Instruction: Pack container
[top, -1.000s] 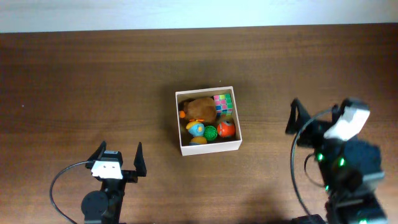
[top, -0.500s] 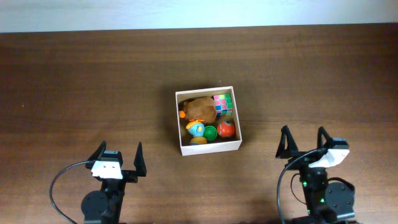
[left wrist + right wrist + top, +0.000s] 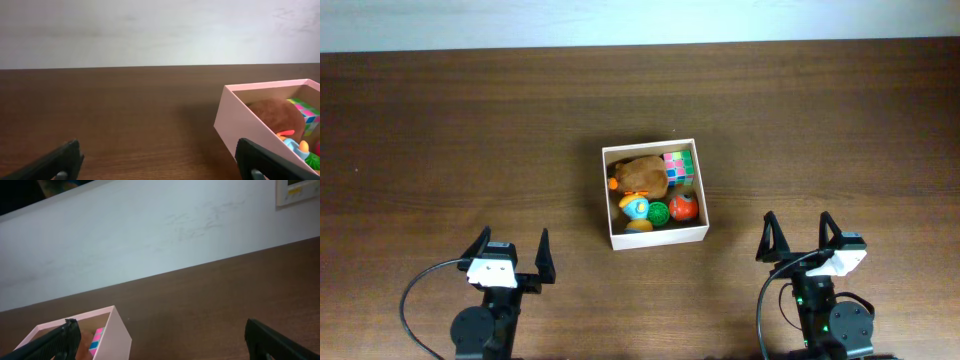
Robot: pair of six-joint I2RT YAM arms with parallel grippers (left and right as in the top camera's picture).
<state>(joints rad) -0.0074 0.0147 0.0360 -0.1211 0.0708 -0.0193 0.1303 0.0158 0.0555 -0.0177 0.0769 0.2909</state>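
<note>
Container (image 3: 655, 237), filled with a brown plush toy (image 3: 642, 174), a colour cube (image 3: 679, 166) and balls, sits mid-counter (image 3: 470, 130); left jaws and right jaws both stand spread wide, empty, well apart from it.

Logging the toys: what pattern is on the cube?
The cube shows a grid of pink, green and blue squares, clearest in the overhead view.

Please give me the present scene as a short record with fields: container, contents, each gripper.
container: open top, light pink walls, on the dark wood table
contents: brown plush, colour cube, green ball, orange-red ball, blue-yellow toy
left gripper: open, empty, apart from container
right gripper: open, empty, apart from container
</note>
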